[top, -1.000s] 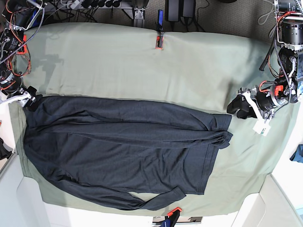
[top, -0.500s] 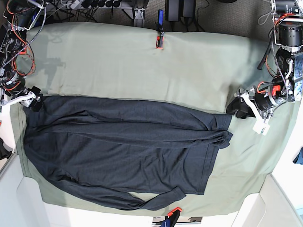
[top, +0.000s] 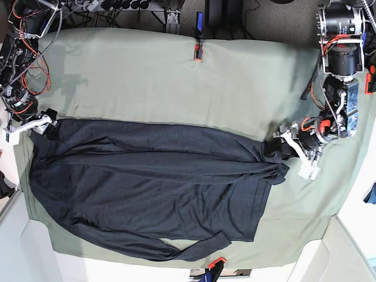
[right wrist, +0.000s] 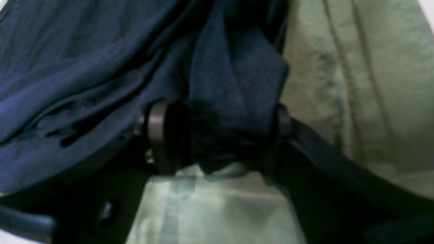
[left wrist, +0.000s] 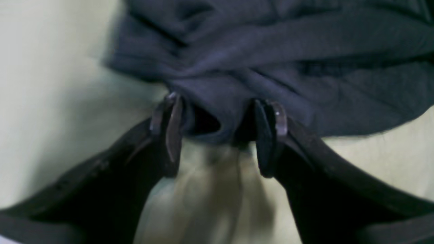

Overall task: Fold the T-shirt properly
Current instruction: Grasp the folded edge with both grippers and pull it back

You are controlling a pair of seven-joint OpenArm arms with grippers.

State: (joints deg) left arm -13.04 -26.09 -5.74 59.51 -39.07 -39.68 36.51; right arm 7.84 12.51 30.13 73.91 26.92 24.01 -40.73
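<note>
The dark navy T-shirt (top: 153,188) lies spread on the olive table cloth (top: 176,82), with a sleeve stretched out along the near side. My left gripper (top: 275,148) is at the shirt's right edge. In the left wrist view (left wrist: 220,135) its jaws stand apart, with a bunched fold of the shirt (left wrist: 271,51) between the fingers (left wrist: 171,132). My right gripper (top: 48,128) is at the shirt's upper left corner. In the right wrist view (right wrist: 217,139) its jaws stand wide, with a wad of the shirt (right wrist: 234,101) filling the gap.
A red-and-black clip (top: 198,51) sits at the cloth's far edge and another (top: 215,263) at the near edge. Cables and arm bases (top: 23,35) crowd the middle of the far edge. A white tag (top: 306,171) hangs by the left wrist.
My left gripper has moved left from beside the shirt onto its right edge. My right gripper has shifted slightly right onto the shirt's corner. The shirt itself has not moved.
</note>
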